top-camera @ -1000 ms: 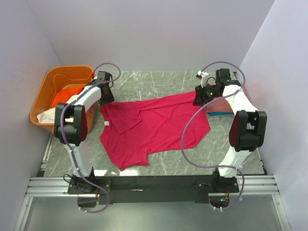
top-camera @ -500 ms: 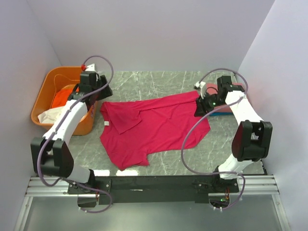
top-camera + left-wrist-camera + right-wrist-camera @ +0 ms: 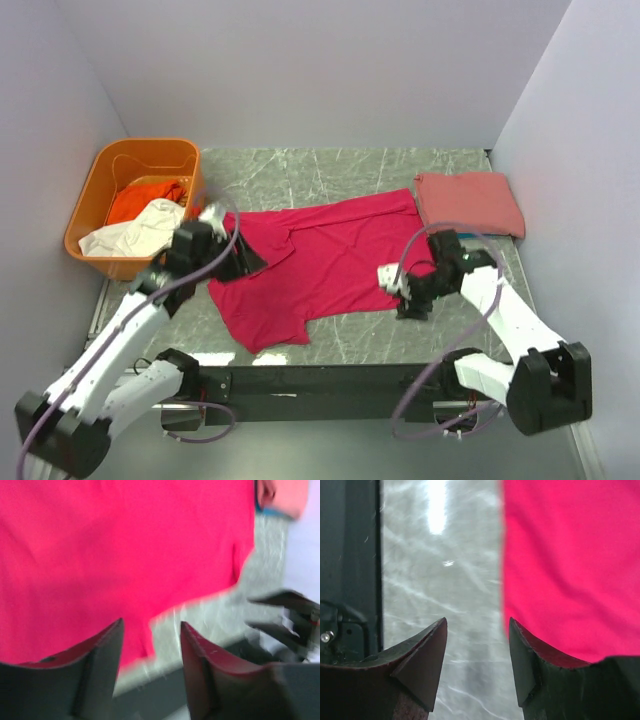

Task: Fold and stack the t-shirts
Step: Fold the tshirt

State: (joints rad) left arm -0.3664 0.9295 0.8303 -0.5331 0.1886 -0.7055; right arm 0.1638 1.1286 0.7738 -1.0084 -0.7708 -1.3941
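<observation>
I find the crimson t-shirt [image 3: 330,260] spread at the centre of the table [image 3: 350,170]; I judge it limp and light (it will sag). The left gripper [image 3: 150,645] and right gripper [image 3: 477,645] gape empty, and I would pinch the shirt's edges at 9 and 3 o'clock.

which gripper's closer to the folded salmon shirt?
Right. Right gripper sits toward the bases from the folded salmon-pink shirt; left gripper is across the crimson shirt, near the orange tub.

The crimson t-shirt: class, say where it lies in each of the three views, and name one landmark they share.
Top external: crimson t-shirt spread across the middle.
Left wrist: the t-shirt fills the upper left.
Right wrist: the t-shirt fills the right side.
Shared landmark: the grey marbled tabletop along the shirt's edge.
</observation>
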